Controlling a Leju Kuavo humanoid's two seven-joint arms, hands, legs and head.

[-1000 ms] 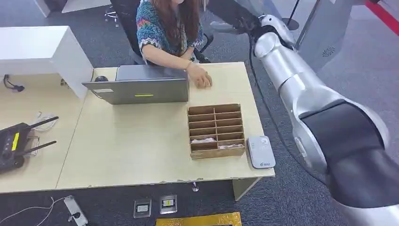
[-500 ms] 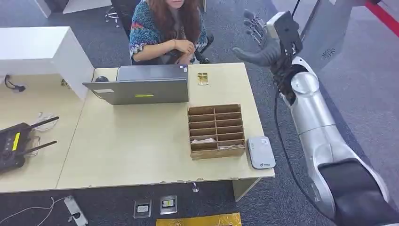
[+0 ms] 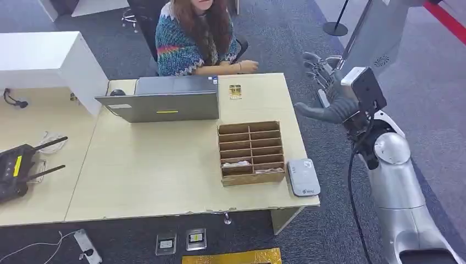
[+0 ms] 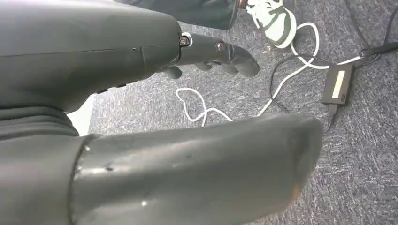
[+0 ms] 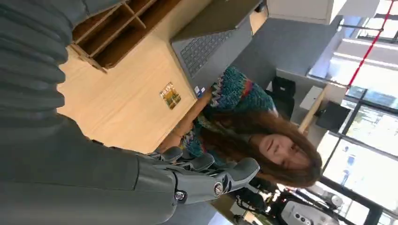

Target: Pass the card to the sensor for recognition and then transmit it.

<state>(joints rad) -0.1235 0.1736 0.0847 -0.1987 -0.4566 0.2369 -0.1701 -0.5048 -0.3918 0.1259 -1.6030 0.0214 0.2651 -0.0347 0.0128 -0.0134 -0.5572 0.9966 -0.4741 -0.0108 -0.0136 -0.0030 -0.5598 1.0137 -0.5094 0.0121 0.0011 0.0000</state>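
one card [image 3: 236,91], one sensor [image 3: 304,177] — apart

Right arm [image 3: 393,181] raised from the lower right of the head view, silver forearm angled up and inward, wrist bent. Right hand [image 3: 324,91] held in the air beyond the right side of the desk, palm turned inward, fingers [image 3: 314,65] spread and lightly curved, thumb [image 3: 313,111] stuck out apart from them, nothing in its hold. Left hand [image 4: 206,56] hanging low above the floor, fingers stretched out loosely together, thumb apart from them, holding nothing.
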